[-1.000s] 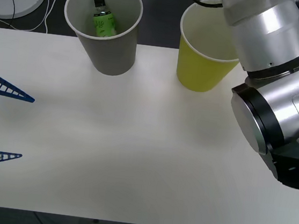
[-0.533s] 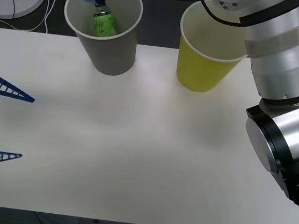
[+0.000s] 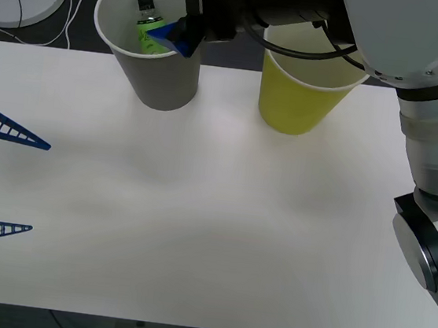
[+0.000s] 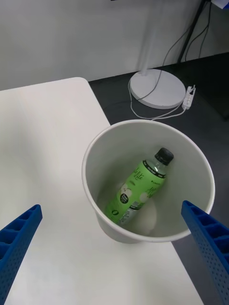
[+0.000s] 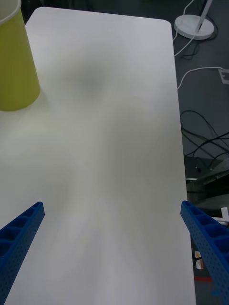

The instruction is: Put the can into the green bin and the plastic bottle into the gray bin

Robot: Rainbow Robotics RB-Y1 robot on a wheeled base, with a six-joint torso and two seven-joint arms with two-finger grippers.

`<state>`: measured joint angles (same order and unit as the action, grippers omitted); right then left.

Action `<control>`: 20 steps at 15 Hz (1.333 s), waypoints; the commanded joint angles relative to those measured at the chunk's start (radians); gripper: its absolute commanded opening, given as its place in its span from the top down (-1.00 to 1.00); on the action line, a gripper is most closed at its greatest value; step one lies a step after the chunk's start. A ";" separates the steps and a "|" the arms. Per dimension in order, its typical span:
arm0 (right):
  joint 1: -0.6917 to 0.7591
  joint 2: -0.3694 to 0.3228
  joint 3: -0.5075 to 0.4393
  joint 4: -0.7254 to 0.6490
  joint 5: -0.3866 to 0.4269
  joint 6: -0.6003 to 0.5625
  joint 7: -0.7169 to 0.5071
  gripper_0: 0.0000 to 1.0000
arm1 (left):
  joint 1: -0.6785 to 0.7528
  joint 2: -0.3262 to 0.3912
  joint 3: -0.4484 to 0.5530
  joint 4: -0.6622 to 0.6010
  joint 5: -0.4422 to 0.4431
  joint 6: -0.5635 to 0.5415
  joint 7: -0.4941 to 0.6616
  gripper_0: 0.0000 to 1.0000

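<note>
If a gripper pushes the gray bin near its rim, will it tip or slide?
The gray bin is tall and tapers to a narrow base, so it probably tips. The plastic bottle leaning inside adds little weight low down. Its thin paper-like wall may dent.

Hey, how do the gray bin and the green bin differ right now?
The gray bin is gray; the green bin is yellow-green. The gray bin holds the plastic bottle, leaning against its wall; the green bin's visible inside looks bare. The right gripper, open, hangs over the gray bin's rim, not the green bin's. Both are tapered, white-rimmed, and upright.
</note>
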<state>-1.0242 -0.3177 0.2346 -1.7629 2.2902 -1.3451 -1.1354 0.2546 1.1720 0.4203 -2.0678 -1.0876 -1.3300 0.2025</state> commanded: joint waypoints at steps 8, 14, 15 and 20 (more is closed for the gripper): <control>0.363 -0.159 -0.092 -0.308 -0.156 0.034 0.233 -1.00 | 0.000 0.000 0.000 0.000 0.000 0.000 0.000 -1.00; 0.581 -0.294 -0.164 -0.331 -0.423 0.159 0.571 -1.00 | 0.000 0.000 0.000 0.000 0.000 0.000 0.000 -1.00; 0.622 -0.319 -0.172 -0.343 -0.463 0.176 0.612 -1.00 | 0.000 0.000 0.000 0.000 0.000 0.000 0.000 -1.00; 0.779 -0.489 -0.178 -0.426 -0.603 0.282 0.694 -1.00 | 0.000 0.000 0.000 0.000 0.000 0.000 0.000 -1.00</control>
<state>-0.2761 -0.7640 0.0582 -2.1678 1.7097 -1.0833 -0.4547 0.2546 1.1720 0.4203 -2.0678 -1.0876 -1.3300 0.2025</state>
